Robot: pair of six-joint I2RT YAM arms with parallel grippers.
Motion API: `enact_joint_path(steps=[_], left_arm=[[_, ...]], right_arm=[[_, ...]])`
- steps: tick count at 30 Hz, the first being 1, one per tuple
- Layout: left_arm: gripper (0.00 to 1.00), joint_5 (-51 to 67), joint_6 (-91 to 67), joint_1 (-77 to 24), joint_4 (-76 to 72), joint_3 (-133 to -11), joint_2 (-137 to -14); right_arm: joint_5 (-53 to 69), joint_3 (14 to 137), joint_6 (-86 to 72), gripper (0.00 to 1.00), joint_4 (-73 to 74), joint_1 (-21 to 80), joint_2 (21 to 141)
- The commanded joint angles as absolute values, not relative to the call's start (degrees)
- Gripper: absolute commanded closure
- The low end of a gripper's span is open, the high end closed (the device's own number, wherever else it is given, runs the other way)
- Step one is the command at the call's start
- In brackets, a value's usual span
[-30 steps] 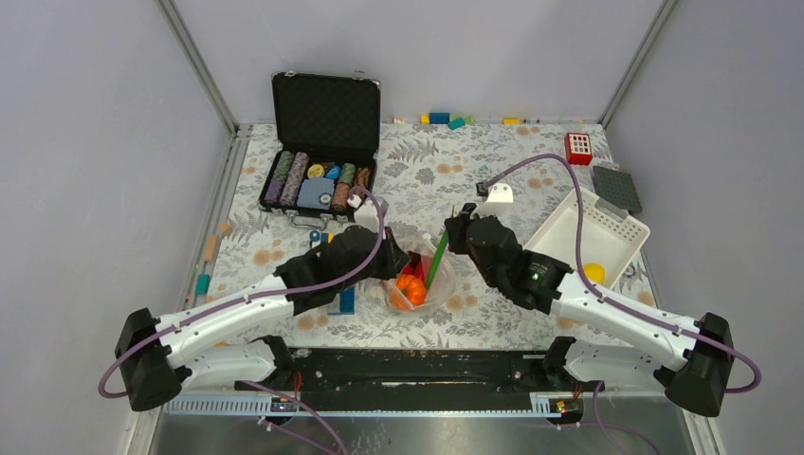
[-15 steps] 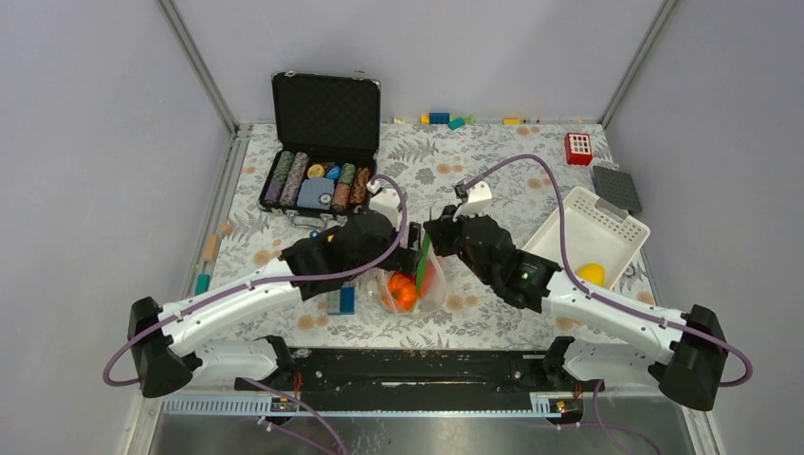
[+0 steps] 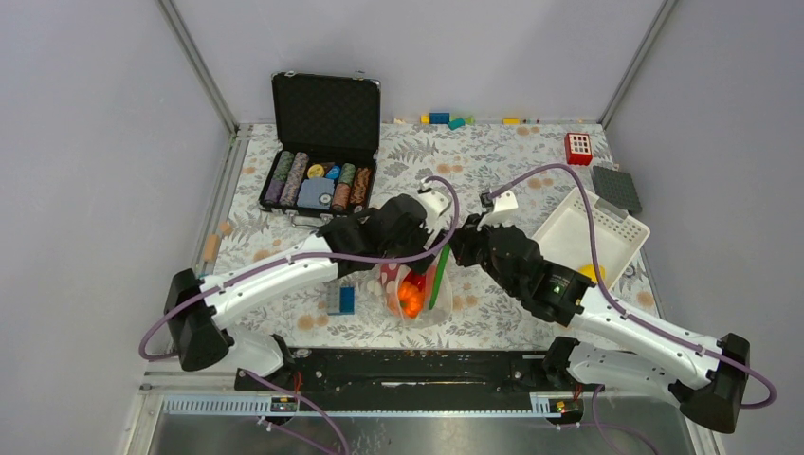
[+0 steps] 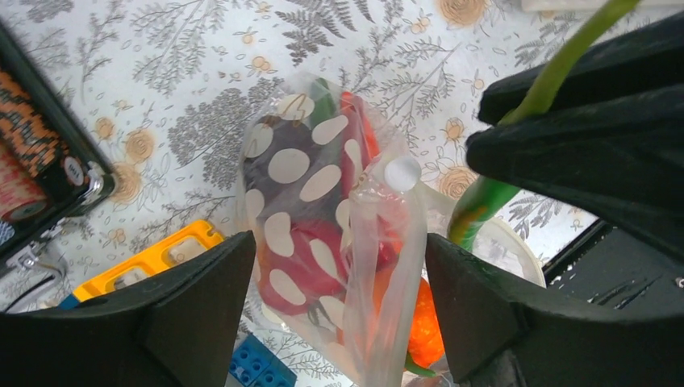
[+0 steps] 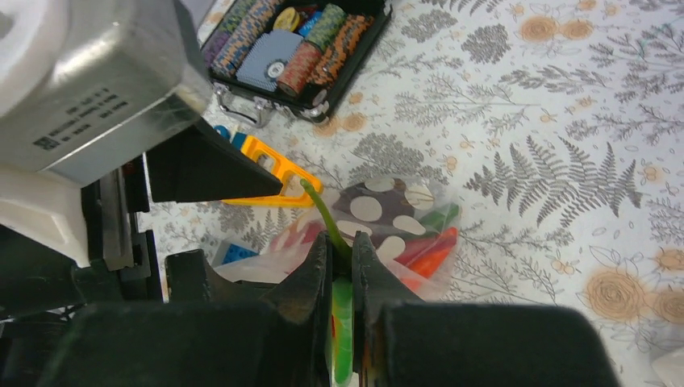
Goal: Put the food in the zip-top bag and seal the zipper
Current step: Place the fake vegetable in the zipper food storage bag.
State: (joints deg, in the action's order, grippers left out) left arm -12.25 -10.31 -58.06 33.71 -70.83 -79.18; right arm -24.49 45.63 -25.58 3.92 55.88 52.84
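1. Bag [image 3: 410, 296] stands near the front edge, between the arms, with red and orange food inside; not sealed, I judge.
2. Right gripper [image 5: 339, 254] is clamped on a green pod [image 5: 323, 211] over the bag. Lower it well inside before letting go.
3. Left gripper [image 4: 337, 242] has its jaws wide apart astride the bag, gripping nothing. It should steady the rim.
4. Yellow piece [image 3: 594, 273] lies in the basket [image 3: 616, 216], farther right.

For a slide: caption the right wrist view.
Right gripper pinches a green pod by the food-filled dotted bag.
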Motion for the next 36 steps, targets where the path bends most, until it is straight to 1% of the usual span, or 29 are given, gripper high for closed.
enact_joint_path(steps=[1, 2, 4, 7, 11, 15, 19, 23, 30, 36], left_arm=[[0.25, -7.3, -5.8, -58.1, 34.8, -75.4, -82.6], [0.27, -7.3, -5.7, -58.2, 35.2, -75.8, -83.3], [0.36, -9.2, -5.5, -58.1, 36.3, -76.6, -84.5], [0.57, -12.1, -6.1, -58.1, 36.5, -77.6, -85.3], [0.99, -15.3, -7.8, -58.2, 35.7, -78.9, -86.0], [1.0, -19.7, -10.8, -58.7, 33.1, -79.5, -85.3], [1.0, -21.3, -15.4, -59.0, 30.1, -80.1, -83.2], [1.0, -22.6, -18.6, -59.5, 24.8, -77.7, -79.9], [1.0, -26.7, -21.6, -59.5, 18.3, -72.6, -73.4], [1.0, -27.2, -23.0, -59.4, 16.0, -70.3, -71.3]], right_arm=[[-27.4, 43.4, -27.1, 1.0, 5.1, 56.2, 51.6], [-27.4, 43.2, -27.1, 1.0, 5.1, 56.1, 51.5], [-27.7, 43.0, -26.9, 1.0, 5.3, 56.1, 51.0], [-27.6, 42.6, -27.0, 1.0, 5.0, 56.1, 50.2], [-25.7, 40.4, -27.8, 1.0, 1.0, 56.2, 49.0], [-20.8, 37.5, -23.9, 1.0, -7.4, 56.2, 47.0], [-12.7, 36.9, -18.3, 1.0, -12.8, 56.2, 45.6], [-8.6, 40.2, -14.7, 1.0, -11.1, 56.2, 50.2], [-11.0, 44.3, -14.4, 1.0, -3.9, 56.2, 58.7], [-7.1, 47.6, -14.2, 1.0, -1.5, 56.2, 65.6]])
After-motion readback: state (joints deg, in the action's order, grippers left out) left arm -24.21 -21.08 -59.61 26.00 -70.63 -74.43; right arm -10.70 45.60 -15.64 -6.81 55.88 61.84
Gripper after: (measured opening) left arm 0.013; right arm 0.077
